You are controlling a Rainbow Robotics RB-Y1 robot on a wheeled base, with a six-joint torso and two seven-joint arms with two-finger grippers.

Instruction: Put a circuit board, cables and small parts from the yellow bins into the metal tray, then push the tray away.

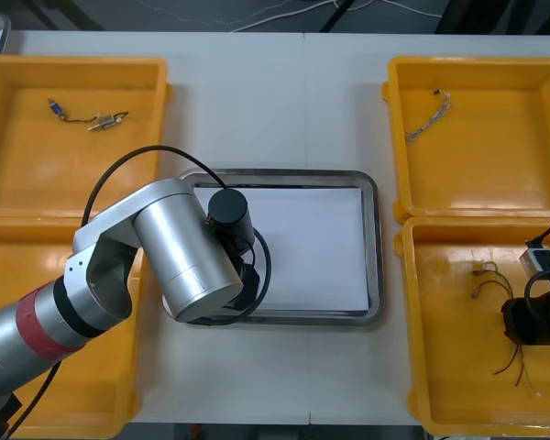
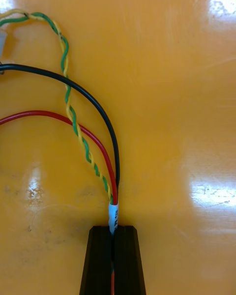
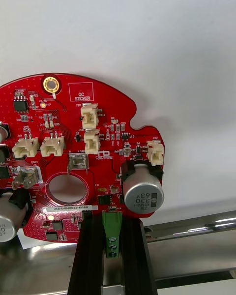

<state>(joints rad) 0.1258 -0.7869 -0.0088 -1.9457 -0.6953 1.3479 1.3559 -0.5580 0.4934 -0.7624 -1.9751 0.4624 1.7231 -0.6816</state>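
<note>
In the front view, left arm over the near left corner of the metal tray [image 1: 374, 240], white floor open rightward. Right wrist view: right hand [image 2: 114, 228] pinched narrow on cables [image 2: 114, 196] curving off to the left over the yellow bin [image 2: 172, 103]. Left wrist view: left hand [image 3: 112, 221] clamping the circuit board [image 3: 73, 142] by its green connector, beside the tray's rim

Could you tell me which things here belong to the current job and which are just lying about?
In use: red circuit board in the left end effector; cables in the right end effector; metal tray.
Also for the job, still waiting: small metal parts, far left bin; twisted cable, far right bin.
</note>
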